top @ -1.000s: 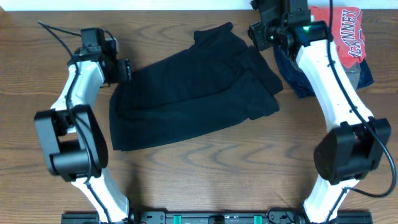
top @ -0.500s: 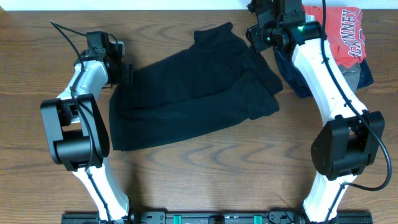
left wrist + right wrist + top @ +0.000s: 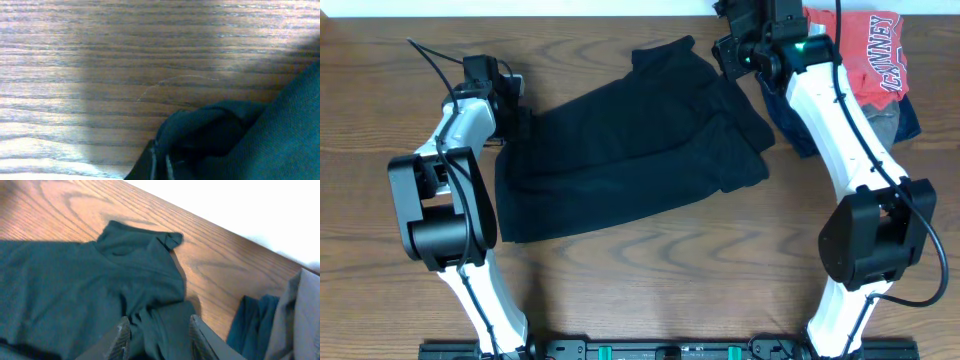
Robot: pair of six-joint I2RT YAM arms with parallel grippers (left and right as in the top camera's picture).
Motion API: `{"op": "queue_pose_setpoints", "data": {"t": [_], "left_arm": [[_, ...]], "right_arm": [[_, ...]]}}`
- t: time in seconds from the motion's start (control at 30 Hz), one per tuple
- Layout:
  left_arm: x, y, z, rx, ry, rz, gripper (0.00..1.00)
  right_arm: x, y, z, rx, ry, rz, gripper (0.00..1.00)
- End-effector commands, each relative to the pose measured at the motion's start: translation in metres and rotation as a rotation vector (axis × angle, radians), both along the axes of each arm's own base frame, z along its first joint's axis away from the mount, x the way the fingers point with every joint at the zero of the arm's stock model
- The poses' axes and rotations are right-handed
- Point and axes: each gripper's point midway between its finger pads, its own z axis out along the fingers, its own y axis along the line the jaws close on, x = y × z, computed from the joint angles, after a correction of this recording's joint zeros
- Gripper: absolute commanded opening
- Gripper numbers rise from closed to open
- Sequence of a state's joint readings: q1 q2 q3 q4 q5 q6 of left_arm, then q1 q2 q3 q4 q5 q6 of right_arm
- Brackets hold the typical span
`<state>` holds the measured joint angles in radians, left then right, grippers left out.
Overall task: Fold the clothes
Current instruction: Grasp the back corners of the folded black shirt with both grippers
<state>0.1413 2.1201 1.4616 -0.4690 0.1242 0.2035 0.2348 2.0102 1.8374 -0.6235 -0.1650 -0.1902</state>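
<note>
Clothes (image 3: 630, 150) lie rumpled across the back middle of the table (image 3: 620, 280); left gripper (image 3: 517, 118) is clamped on their left edge, right gripper (image 3: 160, 337) hovers over bunched folds at their right end, jaws apart. A shallow pinch could slip, or closing may catch only one layer

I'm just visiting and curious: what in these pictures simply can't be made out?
- Left wrist view: the left fingers are nearly all cut off by the bottom edge and blurred, buried in a bunched fold of the black garment.
- Right wrist view: the right fingers run off the bottom edge, so contact with the cloth is unclear.
- Overhead: the right arm hides the middle of the pile under the red shirt.
</note>
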Motion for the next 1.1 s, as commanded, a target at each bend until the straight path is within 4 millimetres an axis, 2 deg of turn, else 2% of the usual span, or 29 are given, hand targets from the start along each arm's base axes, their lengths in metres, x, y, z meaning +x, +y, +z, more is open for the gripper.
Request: {"op": "queue_pose_setpoints", "data": {"t": [0.0, 0.1, 0.17, 0.27, 0.33, 0.53, 0.73, 0.87, 1.07], "left_arm": [[0.003, 0.008, 0.017, 0.018, -0.026, 0.069, 0.06], [0.004, 0.014, 0.041, 0.033, -0.065, 0.142, 0.06], [0.003, 0.014, 0.058, 0.023, -0.094, 0.17, 0.06], [0.001, 0.014, 0.076, 0.013, -0.121, 0.195, 0.06], [-0.003, 0.013, 0.082, 0.003, -0.119, 0.218, 0.06], [-0.018, 0.011, 0.076, -0.003, -0.052, 0.228, 0.06], [-0.025, 0.01, 0.073, -0.004, -0.023, 0.228, 0.06], [-0.025, 0.01, 0.073, -0.004, -0.024, 0.228, 0.06], [-0.025, 0.01, 0.073, -0.004, -0.024, 0.228, 0.06]], "right_arm": [[0.003, 0.016, 0.001, 0.022, -0.017, 0.023, 0.36], [0.013, 0.028, -0.004, 0.051, -0.038, 0.017, 0.36], [0.021, 0.038, -0.015, 0.059, -0.049, 0.024, 0.38], [0.039, 0.05, -0.039, 0.081, -0.07, 0.005, 0.51], [0.054, 0.055, -0.059, 0.102, -0.089, -0.022, 0.55], [0.081, 0.062, -0.107, 0.179, -0.109, -0.078, 0.55], [0.092, 0.063, -0.145, 0.222, -0.102, -0.117, 0.52], [0.095, 0.063, -0.164, 0.228, -0.097, -0.124, 0.47], [0.095, 0.063, -0.18, 0.237, -0.082, -0.138, 0.36]]}}
